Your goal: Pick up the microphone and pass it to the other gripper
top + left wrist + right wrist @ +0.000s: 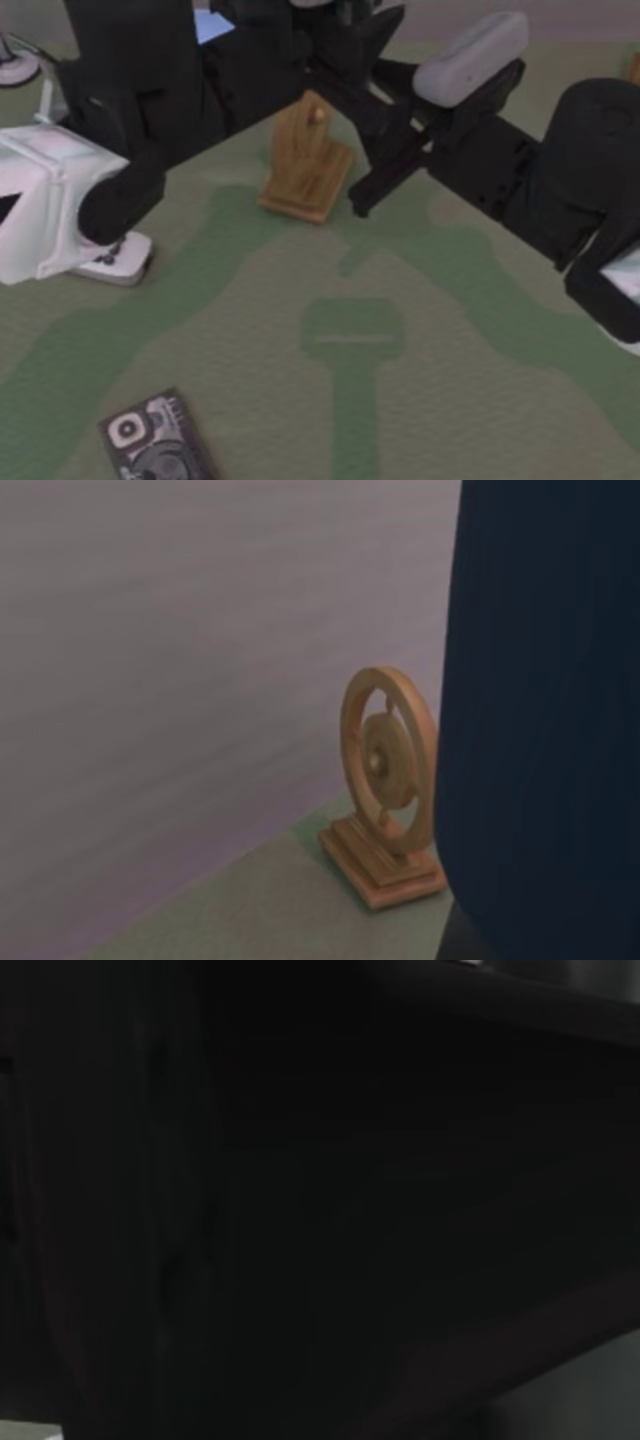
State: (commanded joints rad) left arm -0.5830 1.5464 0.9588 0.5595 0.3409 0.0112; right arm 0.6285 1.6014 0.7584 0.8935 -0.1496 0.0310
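Both arms meet above the wooden ornament (305, 165), microphone (545, 720) filling the left wrist view for handover; neither gripper's opening can be told.

No text, label, brand, number or sign can be read anywhere; the dark card (158, 440) near the table's left front carries only pale circular markings, no legible letters.

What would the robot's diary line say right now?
left gripper, right gripper: close together by wooden ornament | microphone: probably navy shape in left wrist view | right wrist view: dark
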